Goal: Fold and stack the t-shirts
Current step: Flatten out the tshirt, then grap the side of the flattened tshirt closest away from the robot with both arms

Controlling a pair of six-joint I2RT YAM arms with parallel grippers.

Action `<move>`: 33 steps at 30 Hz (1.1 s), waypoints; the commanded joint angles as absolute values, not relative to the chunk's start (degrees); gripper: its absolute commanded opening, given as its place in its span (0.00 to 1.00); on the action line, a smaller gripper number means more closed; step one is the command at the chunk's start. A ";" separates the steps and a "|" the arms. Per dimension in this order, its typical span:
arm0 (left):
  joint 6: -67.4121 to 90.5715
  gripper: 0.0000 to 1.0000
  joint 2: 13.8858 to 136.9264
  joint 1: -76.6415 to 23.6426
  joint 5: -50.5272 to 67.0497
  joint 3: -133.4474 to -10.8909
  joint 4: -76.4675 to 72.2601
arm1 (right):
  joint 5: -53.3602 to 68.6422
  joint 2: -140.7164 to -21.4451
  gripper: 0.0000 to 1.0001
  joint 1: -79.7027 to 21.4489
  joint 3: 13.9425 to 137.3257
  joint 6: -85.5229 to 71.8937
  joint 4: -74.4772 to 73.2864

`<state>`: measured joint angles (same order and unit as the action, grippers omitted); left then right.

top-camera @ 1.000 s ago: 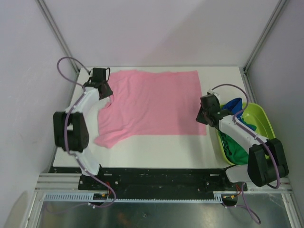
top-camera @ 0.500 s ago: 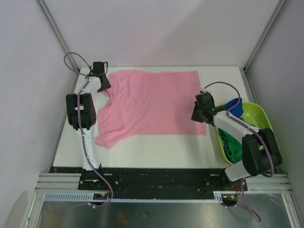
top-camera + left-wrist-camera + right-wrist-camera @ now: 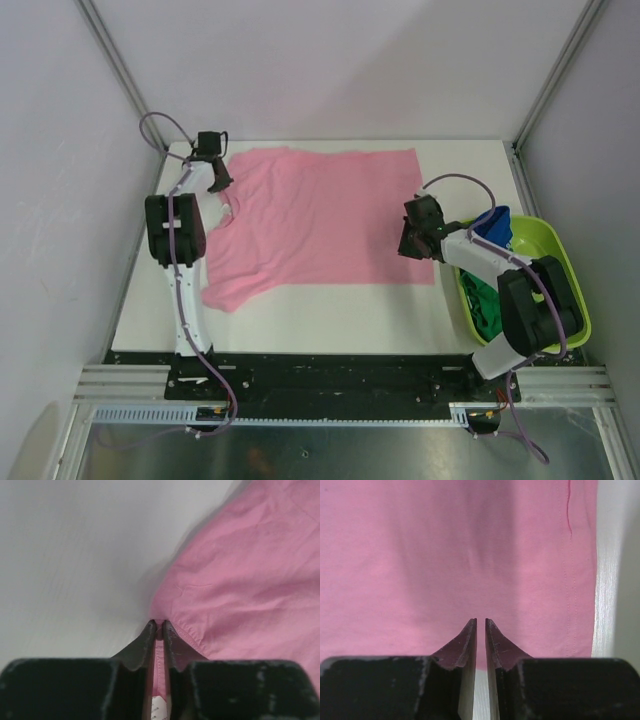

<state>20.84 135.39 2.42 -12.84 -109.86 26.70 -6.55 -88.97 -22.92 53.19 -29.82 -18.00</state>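
Lying spread across the white table (image 3: 330, 320), the light pink t-shirt (image 3: 320, 215) is covering most of the far half of the surface. Its hem is pointing right, and its collar and one sleeve are trailing toward the left and near side. Pale grey walls (image 3: 330, 70) are closing the table in on three sides, with slanted aluminium posts (image 3: 120, 75) running up at the back corners. A black rail (image 3: 330, 370) is carrying both arm bases along the near edge.

The left gripper (image 3: 159, 626) is sitting at the shirt's far left corner, by the collar, its jaws pressing nearly together on a strip of pink cloth that is showing between them. The right gripper (image 3: 480, 622) is hanging over the shirt's right edge near the hem, its jaws drawn almost together with only a thin slit between. No cloth is caught there.

At the table's right edge, a lime-green tub (image 3: 548, 238) is holding a royal blue t-shirt (image 3: 497, 225) and a dark green t-shirt (image 3: 483, 312), both crumpled.
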 commanded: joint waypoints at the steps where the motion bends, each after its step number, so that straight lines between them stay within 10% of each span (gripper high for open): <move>1: 18.77 0.09 137.00 2.81 -14.50 -115.33 26.10 | -6.68 -90.26 0.16 -23.39 55.70 -28.91 -16.39; 14: 14.64 0.05 145.12 4.44 -16.88 -131.00 26.52 | -7.10 -94.70 0.14 -24.04 57.26 -27.13 -17.00; 19: 15.82 0.61 143.65 5.45 -12.03 -130.15 26.62 | -7.42 -94.80 0.15 -24.11 57.28 -27.47 -17.16; 23: 17.19 0.80 138.33 5.65 -10.29 -127.10 26.53 | -8.17 -93.56 0.17 -24.21 57.30 -27.70 -18.60; 33: 28.88 0.64 108.21 5.65 -13.65 -90.59 26.44 | -7.82 -90.48 0.25 -35.47 57.21 -31.48 -16.43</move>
<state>22.48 123.37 5.76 -11.60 -103.18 26.81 -7.97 -92.42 -30.06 55.27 -28.73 -18.85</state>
